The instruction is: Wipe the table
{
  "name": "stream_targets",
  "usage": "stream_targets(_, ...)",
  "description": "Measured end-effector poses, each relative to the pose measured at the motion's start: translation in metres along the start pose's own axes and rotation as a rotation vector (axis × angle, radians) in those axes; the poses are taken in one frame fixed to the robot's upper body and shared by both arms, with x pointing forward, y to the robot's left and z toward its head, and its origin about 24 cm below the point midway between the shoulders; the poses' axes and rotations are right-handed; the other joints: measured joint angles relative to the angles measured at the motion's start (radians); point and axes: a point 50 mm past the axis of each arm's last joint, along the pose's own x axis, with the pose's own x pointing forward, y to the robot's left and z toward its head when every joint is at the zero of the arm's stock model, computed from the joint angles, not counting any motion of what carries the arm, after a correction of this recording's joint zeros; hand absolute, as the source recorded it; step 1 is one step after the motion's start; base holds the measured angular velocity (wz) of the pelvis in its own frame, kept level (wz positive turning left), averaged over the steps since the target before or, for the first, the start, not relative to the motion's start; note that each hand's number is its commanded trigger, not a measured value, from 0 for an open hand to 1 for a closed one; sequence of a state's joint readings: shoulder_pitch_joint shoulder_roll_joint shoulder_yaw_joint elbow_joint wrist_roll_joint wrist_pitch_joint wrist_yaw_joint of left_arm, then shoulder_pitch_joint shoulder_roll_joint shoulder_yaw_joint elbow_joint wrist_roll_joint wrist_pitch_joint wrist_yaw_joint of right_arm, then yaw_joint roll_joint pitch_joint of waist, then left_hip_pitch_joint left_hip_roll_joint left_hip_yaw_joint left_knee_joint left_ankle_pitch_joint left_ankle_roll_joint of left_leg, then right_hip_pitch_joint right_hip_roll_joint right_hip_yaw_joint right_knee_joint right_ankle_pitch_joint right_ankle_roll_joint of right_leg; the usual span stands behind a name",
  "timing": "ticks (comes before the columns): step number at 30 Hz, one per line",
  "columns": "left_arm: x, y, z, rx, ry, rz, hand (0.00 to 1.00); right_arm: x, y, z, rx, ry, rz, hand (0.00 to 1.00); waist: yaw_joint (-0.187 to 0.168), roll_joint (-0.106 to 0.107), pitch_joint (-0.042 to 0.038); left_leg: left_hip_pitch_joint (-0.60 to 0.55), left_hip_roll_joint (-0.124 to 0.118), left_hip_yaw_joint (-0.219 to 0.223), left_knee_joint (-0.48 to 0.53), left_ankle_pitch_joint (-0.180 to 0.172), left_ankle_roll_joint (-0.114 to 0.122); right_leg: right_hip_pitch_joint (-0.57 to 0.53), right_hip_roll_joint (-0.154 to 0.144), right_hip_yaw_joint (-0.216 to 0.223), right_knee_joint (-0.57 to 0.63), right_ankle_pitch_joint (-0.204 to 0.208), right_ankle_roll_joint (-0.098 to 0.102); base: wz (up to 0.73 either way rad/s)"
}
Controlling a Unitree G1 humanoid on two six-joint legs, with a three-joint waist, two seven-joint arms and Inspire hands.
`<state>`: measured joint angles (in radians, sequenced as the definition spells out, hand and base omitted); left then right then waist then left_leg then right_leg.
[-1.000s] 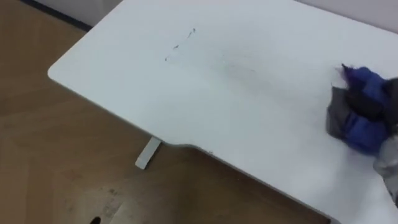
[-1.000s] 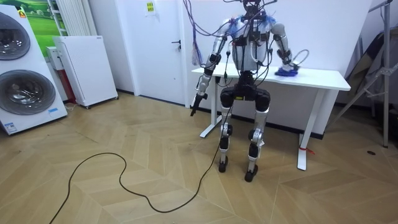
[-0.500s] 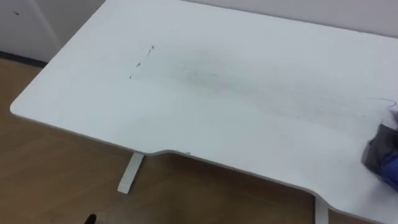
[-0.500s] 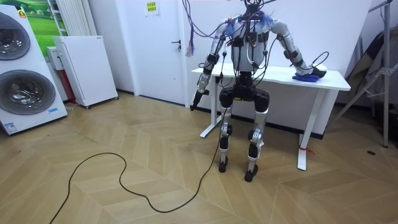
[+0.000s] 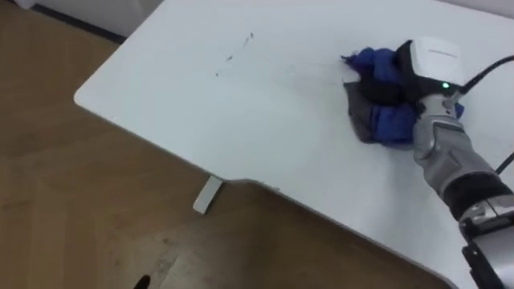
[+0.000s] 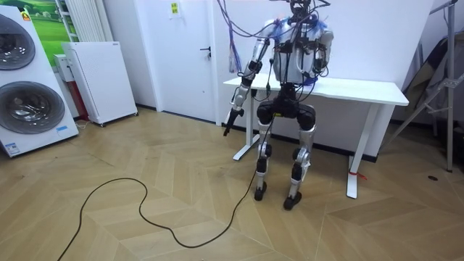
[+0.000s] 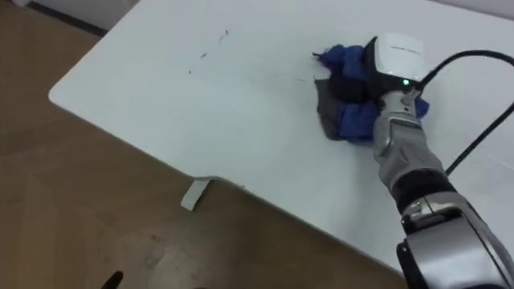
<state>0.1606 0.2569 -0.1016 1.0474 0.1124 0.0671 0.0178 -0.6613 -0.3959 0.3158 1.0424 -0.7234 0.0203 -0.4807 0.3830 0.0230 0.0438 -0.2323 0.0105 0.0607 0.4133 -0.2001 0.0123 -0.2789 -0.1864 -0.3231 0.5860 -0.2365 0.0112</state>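
Gripping the cloth, my right hand lies on top of it with dark fingers curled down into the blue and grey folds, so the bundle is bunched under my palm. The cloth sits on the white desk, right of the middle in my eye views and well in from the near edge. My forearm comes in from the lower right, across that near edge.

To the left of the cloth and well apart from it, a few short dark marks show on the desktop, toward its left end. Below the near edge, one white desk foot rests on the wooden floor.

In the room view I stand upright, close against the desk's long side and facing it. My left hand hangs low beside the desk's end on the room view's left; I cannot tell how its fingers are set. Further to the room view's left stand a white cabinet and a washing machine.
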Motion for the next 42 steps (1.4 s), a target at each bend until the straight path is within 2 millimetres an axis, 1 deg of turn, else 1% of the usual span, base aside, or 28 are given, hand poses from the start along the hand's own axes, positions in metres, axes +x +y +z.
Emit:
stream_targets(2,0.000,0.000,-0.002,-0.003,0.005,0.000,0.00,-0.010,0.010,-0.010,0.018,0.029,0.009,1.00,0.007,0.010,-0.0011,0.013,0.014,0.027,0.035,-0.039,0.012,0.000,-0.014,-0.023,0.042,-0.006,0.010,-0.32)
stream_targets(3,0.000,0.002,0.000,-0.012,-0.005,0.009,0.00,-0.014,0.013,-0.017,0.039,0.054,0.001,1.00,0.004,0.021,-0.0020,0.015,0.033,0.044,0.055,-0.078,0.015,-0.003,-0.036,-0.062,0.074,-0.013,0.025,-0.26)
stream_targets(4,0.001,0.007,0.005,-0.020,-0.019,0.031,0.00,-0.022,0.019,-0.027,0.071,0.100,-0.004,1.00,0.001,0.018,-0.0039,0.008,0.054,0.096,0.094,-0.103,0.017,-0.007,-0.090,-0.070,0.123,-0.027,0.037,-0.11)
stream_targets(5,0.001,0.010,0.007,-0.021,-0.025,0.046,0.00,-0.027,0.023,-0.033,0.080,0.123,-0.004,1.00,-0.007,0.023,-0.0044,0.006,0.065,0.109,0.114,-0.113,0.014,-0.008,-0.124,-0.069,0.153,-0.032,0.041,0.17)
stream_targets(6,0.002,0.017,0.012,-0.020,-0.048,0.077,0.00,-0.038,0.030,-0.044,0.100,0.166,-0.001,1.00,-0.022,0.021,-0.0144,0.001,0.097,0.138,0.144,-0.126,0.006,-0.010,-0.172,-0.050,0.177,-0.039,0.044,0.23)
stream_targets(8,0.001,0.037,0.022,-0.038,-0.090,0.147,0.00,-0.053,0.041,-0.060,0.130,0.224,0.007,1.00,-0.048,-0.004,-0.0280,-0.007,0.159,0.164,0.163,-0.129,-0.025,0.003,-0.213,-0.016,0.080,-0.012,0.058,0.16)
stream_targets(9,0.001,0.042,0.020,-0.037,-0.088,0.164,0.00,-0.057,0.043,-0.064,0.140,0.241,0.007,1.00,-0.057,-0.011,-0.0314,-0.011,0.173,0.165,0.167,-0.128,-0.034,0.014,-0.216,-0.023,0.036,0.007,0.058,0.09)
stream_targets(11,-0.003,0.059,0.017,-0.043,-0.090,0.233,0.00,-0.075,0.049,-0.085,0.154,0.304,0.007,1.00,-0.083,-0.028,-0.0427,-0.018,0.235,0.160,0.193,-0.131,-0.079,0.060,-0.200,-0.074,-0.088,0.095,0.060,-0.03)
stream_targets(12,-0.003,0.062,0.016,-0.054,-0.090,0.247,0.00,-0.079,0.050,-0.091,0.155,0.320,0.003,1.00,-0.086,-0.030,-0.0424,-0.019,0.249,0.157,0.201,-0.133,-0.093,0.067,-0.191,-0.092,-0.097,0.121,0.062,-0.17)
stream_targets(13,-0.005,0.065,0.011,-0.060,-0.078,0.268,0.00,-0.086,0.050,-0.100,0.154,0.347,0.001,1.00,-0.089,-0.040,-0.0474,-0.017,0.272,0.156,0.204,-0.131,-0.122,0.074,-0.173,-0.126,-0.103,0.132,0.103,-0.27)
stream_targets(14,-0.006,0.062,0.006,-0.064,-0.068,0.267,0.00,-0.089,0.048,-0.108,0.142,0.363,-0.004,1.00,-0.098,-0.030,-0.0521,-0.012,0.300,0.155,0.193,-0.120,-0.153,0.077,-0.145,-0.150,-0.093,0.106,0.109,-0.28)
stream_targets(17,-0.008,0.050,-0.004,-0.050,-0.061,0.243,0.00,-0.093,0.039,-0.124,0.103,0.384,-0.016,1.00,-0.115,-0.034,-0.0535,0.023,0.348,0.155,0.100,-0.054,-0.216,0.053,-0.104,-0.186,-0.039,0.039,0.049,-0.20)
stream_targets(18,-0.008,0.046,-0.005,-0.053,-0.058,0.234,0.00,-0.093,0.037,-0.127,0.096,0.389,-0.012,1.00,-0.119,-0.036,-0.0517,0.035,0.348,0.155,0.077,-0.038,-0.221,0.051,-0.103,-0.186,-0.024,0.022,0.043,0.13)
stream_targets(20,-0.008,0.030,-0.009,-0.052,-0.053,0.198,0.00,-0.090,0.028,-0.138,0.066,0.407,-0.009,1.00,-0.160,-0.037,-0.0459,0.069,0.349,0.141,0.015,0.005,-0.205,0.050,-0.091,-0.190,0.011,-0.031,0.028,0.18)
stream_targets(21,-0.008,0.028,-0.010,-0.055,-0.052,0.191,0.00,-0.089,0.025,-0.139,0.062,0.407,-0.010,1.00,-0.163,-0.038,-0.0428,0.074,0.347,0.141,0.006,0.013,-0.197,0.050,-0.088,-0.191,0.017,-0.038,0.021,0.03)
stream_targets(22,-0.008,0.024,-0.010,-0.059,-0.051,0.183,0.00,-0.086,0.021,-0.140,0.054,0.404,-0.017,1.00,-0.166,-0.041,-0.0313,0.084,0.336,0.143,0.006,0.020,-0.187,0.049,-0.082,-0.187,0.026,-0.050,0.011,-0.12)
stream_targets(24,-0.008,0.021,-0.012,-0.061,-0.047,0.175,0.00,-0.082,0.017,-0.137,0.035,0.379,-0.021,1.00,-0.160,-0.040,-0.0217,0.080,0.305,0.148,0.038,0.020,-0.184,0.049,-0.071,-0.175,0.020,-0.060,0.005,-0.19)
stream_targets(25,-0.008,0.020,-0.012,-0.062,-0.045,0.167,0.00,-0.078,0.015,-0.133,0.027,0.352,-0.022,1.00,-0.163,-0.036,-0.0179,0.070,0.281,0.149,0.057,0.009,-0.166,0.052,-0.066,-0.170,0.011,-0.059,-0.001,-0.18)
stream_targets(26,-0.008,0.018,-0.012,-0.060,-0.045,0.162,0.00,-0.075,0.013,-0.130,0.015,0.324,-0.023,1.00,-0.163,-0.030,-0.0168,0.065,0.239,0.142,0.063,-0.012,-0.139,0.055,-0.061,-0.156,-0.002,-0.051,-0.011,-0.17)
stream_targets(27,-0.008,0.018,-0.013,-0.058,-0.044,0.158,0.00,-0.072,0.011,-0.127,0.011,0.311,-0.025,1.00,-0.163,-0.023,-0.0143,0.065,0.211,0.132,0.063,-0.027,-0.129,0.056,-0.055,-0.141,-0.007,-0.049,-0.013,-0.26)
stream_targets(29,-0.009,0.012,-0.019,-0.048,-0.024,0.125,0.00,-0.059,0.004,-0.114,-0.038,0.245,-0.035,1.00,-0.143,0.006,-0.0207,0.079,0.126,0.124,0.033,-0.058,-0.101,0.049,-0.023,-0.066,-0.038,-0.029,-0.015,-0.57)
stream_targets(30,-0.009,0.011,-0.021,-0.046,-0.019,0.121,0.00,-0.056,0.003,-0.110,-0.058,0.217,-0.034,1.00,-0.129,0.012,-0.0198,0.092,0.114,0.123,0.021,-0.059,-0.096,0.049,-0.014,-0.048,-0.046,-0.023,-0.016,-0.91)
stream_targets(32,-0.012,0.007,-0.032,-0.062,0.009,0.094,0.00,-0.047,0.002,-0.085,-0.113,0.092,-0.023,1.00,-0.104,0.043,-0.0245,0.142,0.108,0.128,-0.025,-0.060,-0.095,0.050,0.014,0.006,-0.071,-0.005,-0.016,-0.84)
stream_targets(34,-0.013,0.004,-0.036,-0.081,0.022,0.072,0.00,-0.045,0.005,-0.069,-0.113,0.032,-0.025,1.00,-0.102,0.045,-0.0216,0.157,0.101,0.127,-0.046,-0.059,-0.095,0.048,0.015,0.021,-0.073,-0.003,-0.014,-0.31)
stream_targets(36,-0.011,0.005,-0.031,-0.082,0.015,0.063,0.00,-0.045,0.009,-0.056,-0.096,0.012,-0.027,1.00,-0.104,0.049,-0.0274,0.156,0.100,0.127,-0.054,-0.058,-0.094,0.049,0.017,0.018,-0.086,0.001,-0.011,-0.03)
stream_targets(38,-0.010,0.006,-0.024,-0.078,0.004,0.065,0.00,-0.044,0.012,-0.049,-0.110,-0.012,-0.031,1.00,-0.102,0.035,-0.0262,0.153,0.097,0.120,-0.060,-0.058,-0.094,0.050,0.017,0.013,-0.094,0.003,-0.008,0.06)
stream_targets(41,-0.008,0.010,-0.012,-0.077,-0.034,0.075,0.00,-0.046,0.017,-0.044,-0.116,-0.024,-0.018,1.00,-0.102,0.012,-0.0330,0.147,0.093,0.087,-0.073,-0.053,-0.092,0.057,0.015,-0.012,-0.106,0.009,-0.010,0.19)
stream_targets(42,-0.007,0.012,-0.005,-0.076,-0.052,0.079,0.00,-0.046,0.018,-0.043,-0.125,-0.027,-0.012,1.00,-0.101,-0.007,-0.0250,0.151,0.092,0.072,-0.079,-0.050,-0.093,0.065,0.015,-0.024,-0.108,0.013,-0.012,0.16)
